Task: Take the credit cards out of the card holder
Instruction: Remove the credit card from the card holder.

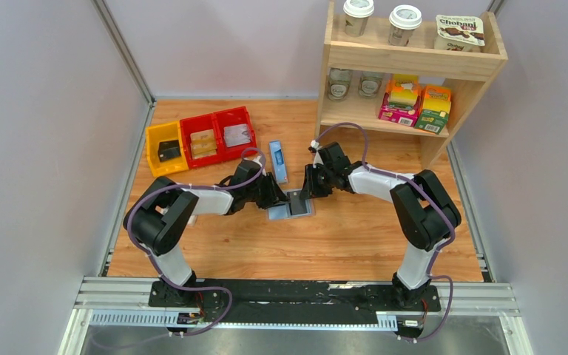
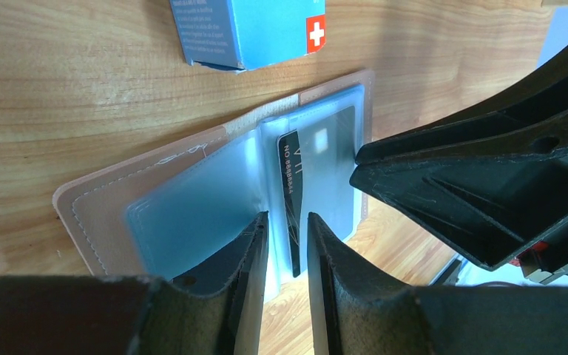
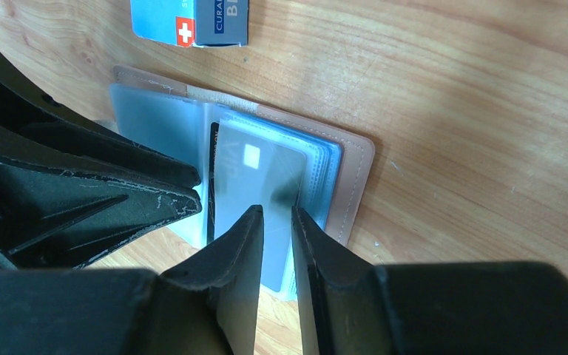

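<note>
1. Overhead, both arms bend inward from their bases, elbows out and forearms low over the bench (image 1: pixel 355 237). Their wrists meet at mid-bench from opposite sides.
2. The left fingers (image 2: pixel 248 251) point at the spine of the card holder (image 2: pixel 118 200). They are drawn almost together, empty and just over the clear leaf that carries a dark credit card (image 2: pixel 290 192).
3. The right fingers (image 3: pixel 248 237) come in from the other side with an equally slim gap, empty over the holder's right half.
4. The card holder lies open on the bench with its lining up and tan cover down, between the two wrists and just near of the blue box (image 3: pixel 192 18). Its long axis runs left to right, and the spine points toward the box.
5. The credit card's long axis follows the spine, and the card lies flat.
</note>
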You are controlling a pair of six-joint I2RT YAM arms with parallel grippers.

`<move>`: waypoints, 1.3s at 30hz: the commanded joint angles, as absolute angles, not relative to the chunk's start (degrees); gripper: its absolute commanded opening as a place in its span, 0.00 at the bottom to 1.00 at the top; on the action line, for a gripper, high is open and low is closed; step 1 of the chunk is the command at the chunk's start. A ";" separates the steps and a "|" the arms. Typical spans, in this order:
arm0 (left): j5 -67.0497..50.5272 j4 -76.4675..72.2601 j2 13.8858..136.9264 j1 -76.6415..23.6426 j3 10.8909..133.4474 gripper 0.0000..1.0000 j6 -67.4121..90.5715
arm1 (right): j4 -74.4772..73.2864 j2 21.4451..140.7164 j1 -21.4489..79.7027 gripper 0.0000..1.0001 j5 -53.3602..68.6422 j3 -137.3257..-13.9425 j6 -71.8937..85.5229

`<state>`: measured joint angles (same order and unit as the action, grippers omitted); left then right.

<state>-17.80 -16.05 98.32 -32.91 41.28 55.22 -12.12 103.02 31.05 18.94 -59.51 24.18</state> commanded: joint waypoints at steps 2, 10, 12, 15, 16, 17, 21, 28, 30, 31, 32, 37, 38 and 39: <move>-18.72 -18.28 99.31 -33.05 40.78 0.34 55.81 | -12.04 101.16 30.94 0.27 16.61 -58.71 23.99; -19.25 -19.07 100.28 -33.05 40.69 0.34 56.60 | -12.30 101.34 31.03 0.27 16.44 -58.01 24.08; -19.69 -19.51 100.72 -33.05 40.69 0.34 56.78 | -12.04 101.78 31.03 0.27 16.87 -57.66 24.26; -20.39 -20.65 101.42 -33.13 40.61 0.34 57.22 | -10.90 103.00 31.03 0.27 18.54 -56.95 24.78; -20.56 -21.00 101.60 -33.05 40.61 0.34 57.39 | -10.12 103.27 31.03 0.27 19.33 -56.61 25.13; -20.83 -21.79 101.78 -33.05 40.43 0.34 57.57 | -9.32 103.53 31.03 0.27 20.29 -56.25 25.66; -21.53 -23.81 101.87 -33.05 40.08 0.34 57.74 | -6.07 104.24 31.11 0.27 23.11 -55.11 27.77; -21.62 -28.38 100.99 -33.05 38.15 0.31 58.97 | -5.18 104.59 31.46 0.27 23.91 -54.93 28.21; -21.01 -29.61 100.11 -32.96 37.18 0.29 59.41 | -5.36 104.50 31.46 0.27 23.64 -54.84 28.21; -20.74 -30.14 99.85 -32.87 36.83 0.28 59.59 | -5.36 104.59 31.46 0.27 23.47 -54.76 28.04; -20.48 -31.45 99.23 -32.96 36.13 0.26 60.02 | -5.45 104.68 31.38 0.27 23.29 -54.58 27.95; -19.86 -38.39 98.26 -32.34 33.05 0.18 62.75 | -5.45 105.03 31.46 0.27 22.68 -54.32 27.78; -19.78 -39.28 98.26 -32.26 32.35 0.17 63.71 | -5.45 105.12 31.46 0.27 22.50 -54.23 27.69; -19.78 -41.11 98.26 -32.26 31.91 0.15 63.98 | -5.45 105.20 31.46 0.27 22.41 -54.23 27.69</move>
